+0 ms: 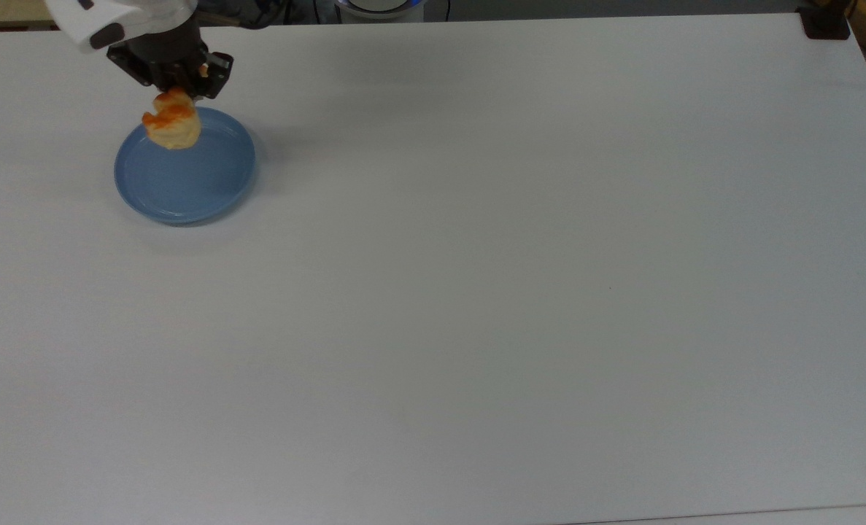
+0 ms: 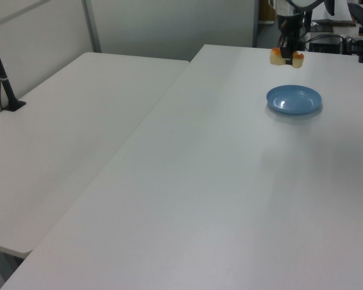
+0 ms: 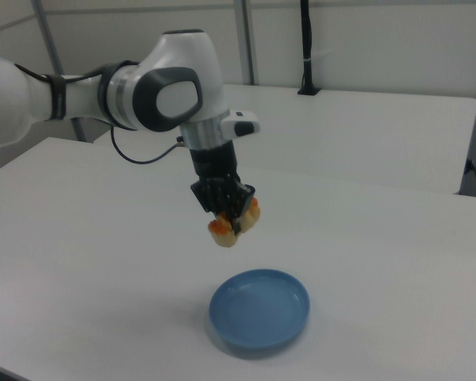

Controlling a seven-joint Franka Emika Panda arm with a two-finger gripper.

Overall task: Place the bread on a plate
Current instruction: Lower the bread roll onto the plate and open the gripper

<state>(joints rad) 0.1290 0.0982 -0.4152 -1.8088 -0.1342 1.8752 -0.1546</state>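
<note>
Nearest in the right view: the plate point(image 3: 259, 311), light blue, round and shallow, flat on the white table point(image 3: 397, 262) with nothing lying in it, faint rings on its floor in the top view point(image 1: 184, 171). Above and a little behind it in the right view: the bread point(image 3: 234, 223), pale yellow with orange-brown glaze, clear of the plate and the table, clamped between the dark fingers point(image 3: 239, 216) of the gripper point(image 3: 232, 224); jaws narrow, closed on the loaf across its middle, both ends poking out. Seen in the top view over the plate's far rim at the top view's left, bread point(image 1: 172, 125) just under the gripper point(image 1: 176, 93). Seen in the left view well above and beyond the plate point(image 2: 294, 99), bread point(image 2: 287, 57) hanging level from the gripper point(image 2: 287, 56), one end out at each side. Farther back in the right view: white arm point(image 3: 115, 95) reaching in from the right view's left, wrist pointing straight down, black cable point(image 3: 139, 155) looping below it. Beyond that, a second white table point(image 3: 365, 135) and a black post point(image 3: 305, 48) upright at its far edge.
</note>
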